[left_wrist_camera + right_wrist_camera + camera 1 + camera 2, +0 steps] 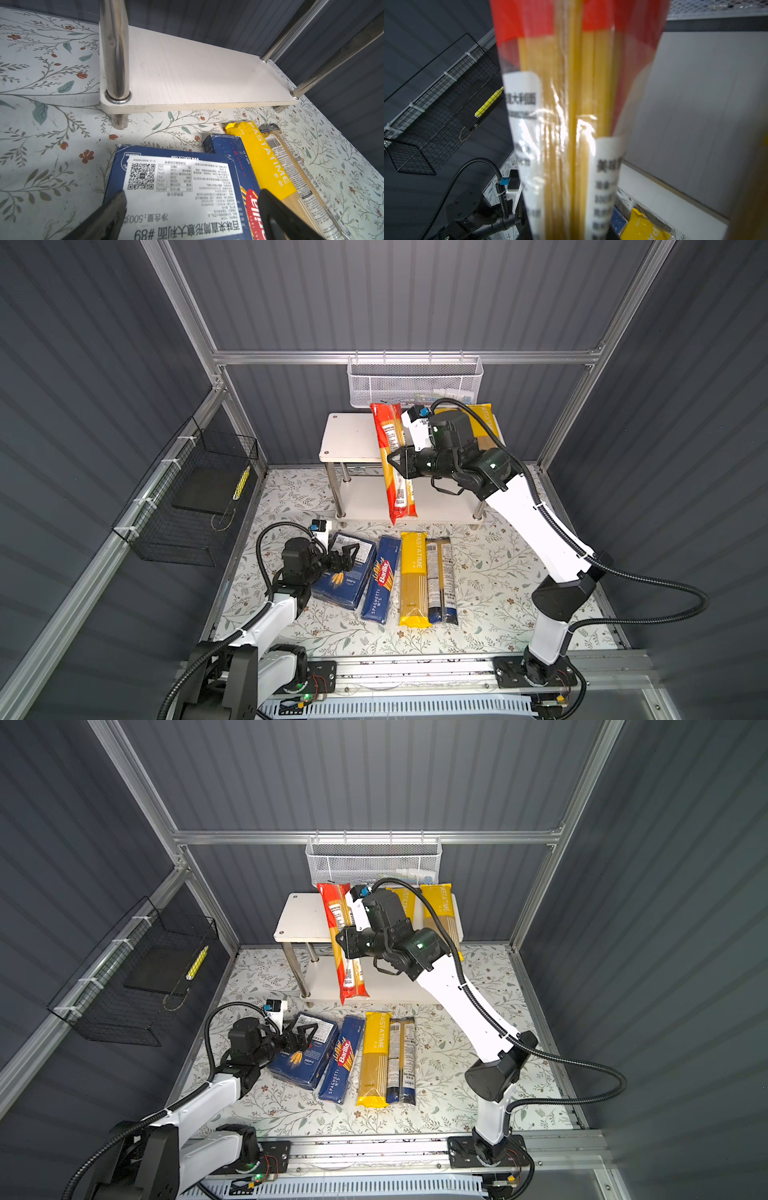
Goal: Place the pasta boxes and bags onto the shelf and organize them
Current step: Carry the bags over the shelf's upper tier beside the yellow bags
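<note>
My right gripper (397,463) is shut on the middle of the red-ended bag (390,435) and holds it over the shelf (349,435), left of the yellow PASTATIME bags (442,907) lying on the top board. This bag (571,124) fills the right wrist view and hides the jaws. On the floral floor in front lie the wide Barilla box (345,585), the slim SPAGHETTI box (380,578), a yellow bag (413,576) and a dark blue-black bag (442,576). My left gripper (355,558) hangs open over the wide box (176,187), holding nothing.
The shelf's lower board (187,72) is bare between chrome legs (116,52). A white mesh basket (415,381) hangs on the back rail just above the shelf. A black wire basket (191,497) holding a yellow marker is fixed to the left wall.
</note>
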Robot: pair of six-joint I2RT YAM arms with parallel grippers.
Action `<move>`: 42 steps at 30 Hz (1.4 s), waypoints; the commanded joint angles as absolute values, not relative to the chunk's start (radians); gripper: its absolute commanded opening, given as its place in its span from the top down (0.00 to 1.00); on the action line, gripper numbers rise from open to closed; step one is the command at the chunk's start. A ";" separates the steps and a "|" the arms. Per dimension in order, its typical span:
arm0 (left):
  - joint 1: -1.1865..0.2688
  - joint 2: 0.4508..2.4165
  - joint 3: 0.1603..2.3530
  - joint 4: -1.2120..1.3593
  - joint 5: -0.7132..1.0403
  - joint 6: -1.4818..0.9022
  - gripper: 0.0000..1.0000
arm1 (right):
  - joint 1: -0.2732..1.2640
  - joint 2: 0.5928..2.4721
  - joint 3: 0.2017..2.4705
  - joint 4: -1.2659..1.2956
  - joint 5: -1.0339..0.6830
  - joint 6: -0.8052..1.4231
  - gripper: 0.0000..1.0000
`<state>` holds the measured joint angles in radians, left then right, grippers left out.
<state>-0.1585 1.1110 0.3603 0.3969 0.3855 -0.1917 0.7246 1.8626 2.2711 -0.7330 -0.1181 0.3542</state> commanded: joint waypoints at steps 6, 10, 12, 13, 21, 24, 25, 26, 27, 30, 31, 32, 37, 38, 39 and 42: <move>-0.166 1.106 0.380 0.385 0.381 -0.185 0.01 | 0.703 1.861 2.349 -0.551 -0.154 0.361 0.86; -0.166 1.107 0.382 0.384 0.377 -0.185 0.01 | 0.688 1.874 2.361 -0.514 -0.170 0.382 0.85; -0.166 1.109 0.384 0.383 0.377 -0.185 0.01 | 0.680 1.880 2.362 -0.492 -0.172 0.398 0.86; -0.166 1.109 0.384 0.383 0.378 -0.185 0.01 | 0.678 1.882 2.363 -0.480 -0.172 0.398 0.85; -0.166 1.107 0.382 0.381 0.376 -0.185 0.01 | 0.630 1.923 2.396 -0.437 -0.180 0.448 0.84; -0.166 1.106 0.382 0.381 0.376 -0.186 0.01 | 0.617 1.935 2.403 -0.413 -0.199 0.477 0.83; -0.166 1.106 0.382 0.382 0.375 -0.185 0.01 | 0.614 1.939 2.406 -0.402 -0.197 0.484 0.83; -0.166 1.107 0.383 0.380 0.376 -0.185 0.01 | 0.609 1.945 2.416 -0.399 -0.196 0.489 0.83; -0.166 1.108 0.383 0.380 0.374 -0.185 0.01 | 0.604 1.952 2.429 -0.401 -0.198 0.493 0.84; -0.166 1.105 0.382 0.379 0.375 -0.185 0.01 | 0.588 1.975 2.464 -0.402 -0.208 0.506 0.83; -0.166 1.106 0.382 0.379 0.375 -0.186 0.01 | 0.584 1.984 2.472 -0.399 -0.216 0.507 0.83; -0.166 1.106 0.382 0.379 0.375 -0.185 0.01 | 0.579 1.991 2.478 -0.397 -0.221 0.511 0.83; -0.166 1.106 0.383 0.380 0.375 -0.185 0.01 | 0.563 2.014 2.500 -0.402 -0.227 0.521 0.83; -0.166 1.107 0.383 0.379 0.376 -0.185 0.01 | 0.557 2.018 2.502 -0.401 -0.227 0.525 0.83; -0.166 1.106 0.384 0.379 0.375 -0.185 0.01 | 0.552 2.018 2.503 -0.401 -0.228 0.530 0.83; -0.166 1.108 0.384 0.378 0.375 -0.186 0.01 | 0.532 2.024 2.511 -0.398 -0.234 0.543 0.82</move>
